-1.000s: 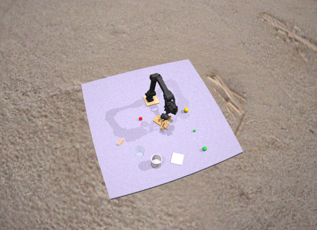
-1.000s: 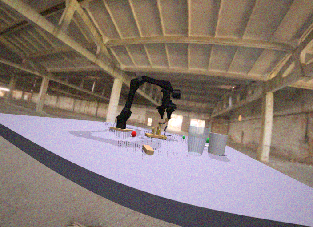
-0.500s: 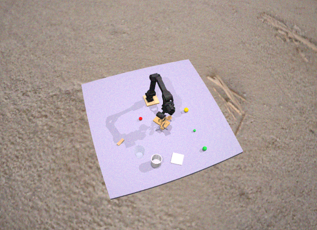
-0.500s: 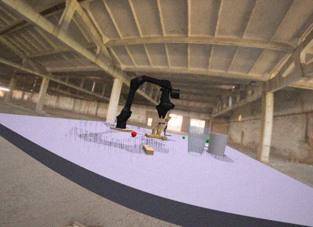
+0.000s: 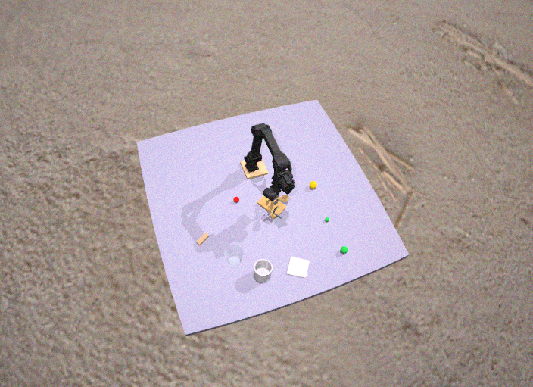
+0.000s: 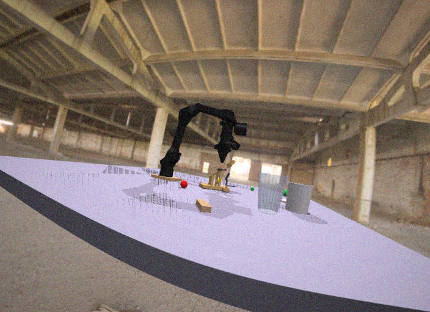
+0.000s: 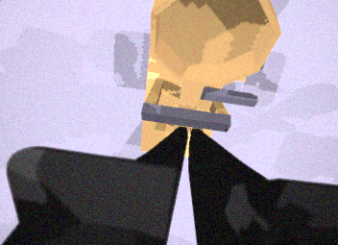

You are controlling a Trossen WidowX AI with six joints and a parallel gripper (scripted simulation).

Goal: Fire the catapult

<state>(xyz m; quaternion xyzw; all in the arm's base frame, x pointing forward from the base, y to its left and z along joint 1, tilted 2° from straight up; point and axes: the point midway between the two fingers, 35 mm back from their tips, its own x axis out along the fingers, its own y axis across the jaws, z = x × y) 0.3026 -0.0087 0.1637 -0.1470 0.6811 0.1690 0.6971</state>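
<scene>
The wooden catapult (image 5: pixel 263 201) (image 6: pixel 214 188) (image 7: pixel 216 35) stands on the mat with its arm raised; its cup looks empty in the wrist view. My gripper (image 6: pixel 222 162) (image 7: pixel 187 135) is shut with nothing between the fingertips. It points down above the catapult, its tips near the dark crossbar (image 7: pixel 184 117) in the wrist view. The white mug (image 5: pixel 262 277) (image 6: pixel 298 198) stands upright near the front edge, looking grey in the exterior view. A red ball (image 5: pixel 236 199) (image 6: pixel 184 184), a yellow ball (image 5: pixel 313 184), a small green ball (image 5: pixel 327 219) (image 6: pixel 252 188) and a larger green ball (image 5: pixel 344 249) lie apart on the mat.
A clear glass (image 5: pixel 233 256) (image 6: pixel 269 194) stands beside the mug. A wooden block (image 5: pixel 202 238) (image 6: pixel 203 205) lies left of the glass. A flat white square (image 5: pixel 298 266) lies right of the mug. The arm's wooden base plate (image 5: pixel 257 174) is behind the catapult.
</scene>
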